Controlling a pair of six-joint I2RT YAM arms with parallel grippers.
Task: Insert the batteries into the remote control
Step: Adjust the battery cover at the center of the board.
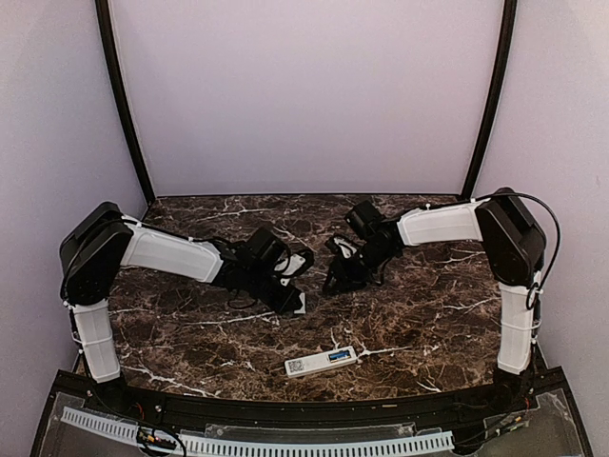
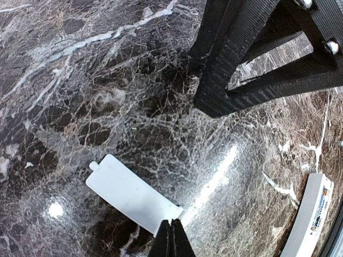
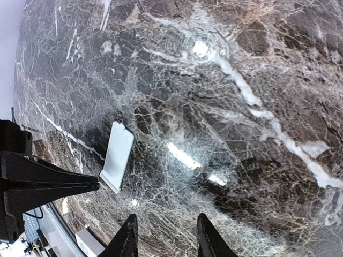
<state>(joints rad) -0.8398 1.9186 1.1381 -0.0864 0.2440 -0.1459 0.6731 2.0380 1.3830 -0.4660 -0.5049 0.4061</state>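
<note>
With the left gripper (image 2: pixel 171 227) closed at a corner of the cover plate (image 2: pixel 128 193), the right gripper (image 3: pixel 166 217) open and empty beside that plate, and the remote control (image 1: pixel 322 362) lying well in front of it, the plate could be skidded away by the shut tips; a blue-labelled battery is seen in the remote control.

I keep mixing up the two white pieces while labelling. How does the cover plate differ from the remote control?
The cover plate is plain white with a small tab at one end; the remote control carries dark markings and a blue-labelled battery. The left gripper only touches the cover plate at the other end; the remote control lies untouched on the table. Both are white and oblong.
</note>
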